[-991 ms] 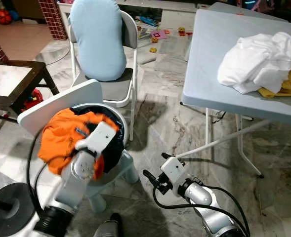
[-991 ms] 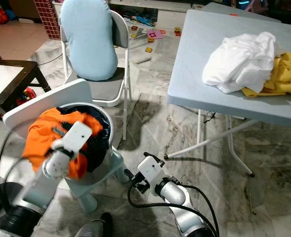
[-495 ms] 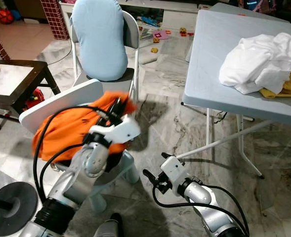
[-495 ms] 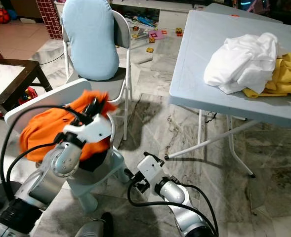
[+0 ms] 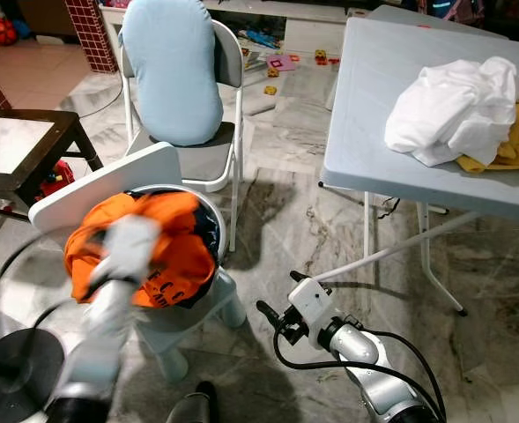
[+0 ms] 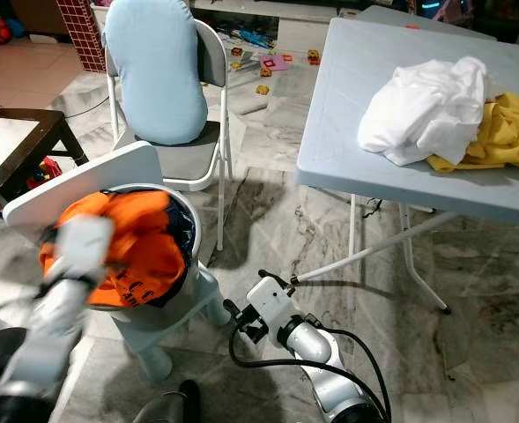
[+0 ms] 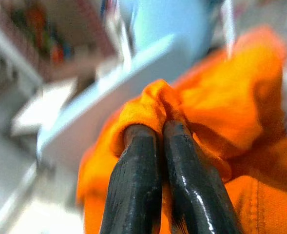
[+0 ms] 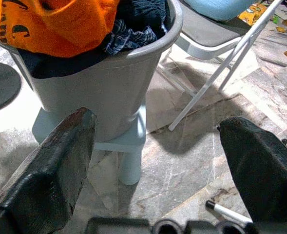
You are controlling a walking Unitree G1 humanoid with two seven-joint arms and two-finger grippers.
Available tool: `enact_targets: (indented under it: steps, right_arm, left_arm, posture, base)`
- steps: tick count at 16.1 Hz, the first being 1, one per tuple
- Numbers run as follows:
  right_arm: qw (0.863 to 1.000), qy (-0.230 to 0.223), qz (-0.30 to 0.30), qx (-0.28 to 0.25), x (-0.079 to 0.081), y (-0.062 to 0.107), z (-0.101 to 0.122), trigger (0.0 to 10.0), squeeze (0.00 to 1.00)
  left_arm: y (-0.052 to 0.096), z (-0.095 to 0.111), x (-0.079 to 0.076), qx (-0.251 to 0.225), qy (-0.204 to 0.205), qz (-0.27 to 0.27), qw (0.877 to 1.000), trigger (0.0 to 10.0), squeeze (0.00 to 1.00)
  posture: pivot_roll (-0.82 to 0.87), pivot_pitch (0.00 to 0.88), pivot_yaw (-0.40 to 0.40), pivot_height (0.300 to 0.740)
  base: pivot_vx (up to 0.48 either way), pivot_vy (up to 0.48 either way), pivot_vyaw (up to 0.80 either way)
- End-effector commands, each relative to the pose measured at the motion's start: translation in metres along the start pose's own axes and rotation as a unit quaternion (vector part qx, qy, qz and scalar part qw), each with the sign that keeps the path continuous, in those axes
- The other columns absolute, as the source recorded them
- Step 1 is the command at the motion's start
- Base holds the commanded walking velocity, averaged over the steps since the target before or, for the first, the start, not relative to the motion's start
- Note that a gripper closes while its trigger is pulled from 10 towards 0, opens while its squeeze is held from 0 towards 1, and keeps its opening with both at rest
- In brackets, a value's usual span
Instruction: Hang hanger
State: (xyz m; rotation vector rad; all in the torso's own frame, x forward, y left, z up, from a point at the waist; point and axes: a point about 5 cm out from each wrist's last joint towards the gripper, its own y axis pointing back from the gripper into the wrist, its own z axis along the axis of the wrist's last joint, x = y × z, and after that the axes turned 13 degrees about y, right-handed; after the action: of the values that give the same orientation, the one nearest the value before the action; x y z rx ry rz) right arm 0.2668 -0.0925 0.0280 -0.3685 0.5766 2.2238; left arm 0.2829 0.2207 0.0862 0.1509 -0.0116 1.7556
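Two black fingers (image 7: 182, 170) of the left hand (image 7: 158, 131) are pressed together on a bunched fold of the orange shirt (image 5: 166, 256), which lies draped over the rim of the grey basket (image 8: 109, 92) on its stool. No hanger can be made out, so the shirt is the thing in hand. I judge it light, soft and limp: it will sag, slide and trail from any single pinch, and may snag the dark clothes (image 8: 128, 29) beneath it. A hold near the collar or shoulder seam would carry it better than a mid-cloth fold. The left arm (image 5: 109, 300) reaches up from low over the basket's near rim, blurred. The right hand (image 5: 268, 315) hangs low over the floor beside the stool, fingers spread wide and holding nothing, wrist pointed toward the basket.
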Motion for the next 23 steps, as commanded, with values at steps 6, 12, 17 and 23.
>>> enact_targets:
  steps: [6, 12, 17, 23]
  right_arm:
    - [1.0, 0.004, 0.012, 0.003, 0.002, 0.004, -0.003, 10.0, 0.0]
    - [1.0, 0.004, 0.011, 0.004, 0.003, 0.006, -0.004, 10.0, 0.0]
    - [1.0, 0.003, 0.001, 0.002, 0.001, 0.006, -0.003, 10.0, 0.0]
    - [1.0, 0.003, -0.004, 0.0, 0.001, 0.003, 0.0, 10.0, 0.0]
  left_arm:
    - [0.02, -0.049, 0.011, 0.107, 0.064, 0.031, 0.992, 10.0, 0.0]
    - [0.02, -0.051, 0.0, 0.113, 0.058, 0.021, 0.992, 10.0, 0.0]
    - [0.007, -0.002, -0.017, -0.024, -0.011, -0.023, 0.999, 10.0, 0.0]
    - [-0.01, -0.004, -0.053, 0.005, -0.215, -0.15, 0.965, 10.0, 0.0]
  posture:
    - [0.04, 0.162, -0.053, 0.74]
    - [0.04, 0.159, -0.046, 0.74]
    - [0.04, 0.162, -0.044, 0.74]
    - [0.04, 0.16, -0.037, 0.74]
  base:
    - [0.0, 0.0, 0.0]
    - [0.0, 0.0, 0.0]
    - [0.0, 0.0, 0.0]
    - [0.0, 0.0, 0.0]
